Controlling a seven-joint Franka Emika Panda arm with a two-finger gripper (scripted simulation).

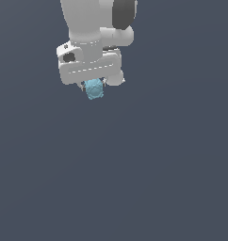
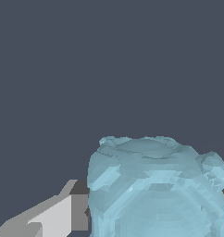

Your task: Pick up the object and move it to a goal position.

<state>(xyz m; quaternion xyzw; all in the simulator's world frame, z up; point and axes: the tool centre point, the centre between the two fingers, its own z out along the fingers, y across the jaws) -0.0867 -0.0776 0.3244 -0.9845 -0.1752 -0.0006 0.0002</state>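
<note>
The object (image 1: 94,90) is a small light-blue bumpy block, hanging just under the white hand near the top of the exterior view. My gripper (image 1: 93,86) is shut on the object, and the block is narrower than the hand above it. In the wrist view the object (image 2: 155,190) fills the near part of the picture, its rounded face and knobbly edges showing. A grey and white finger (image 2: 58,217) presses against one side of it. The opposite finger shows only as a sliver at the picture's edge.
A uniform dark slate surface lies behind the arm in both views, with no edge or other object showing.
</note>
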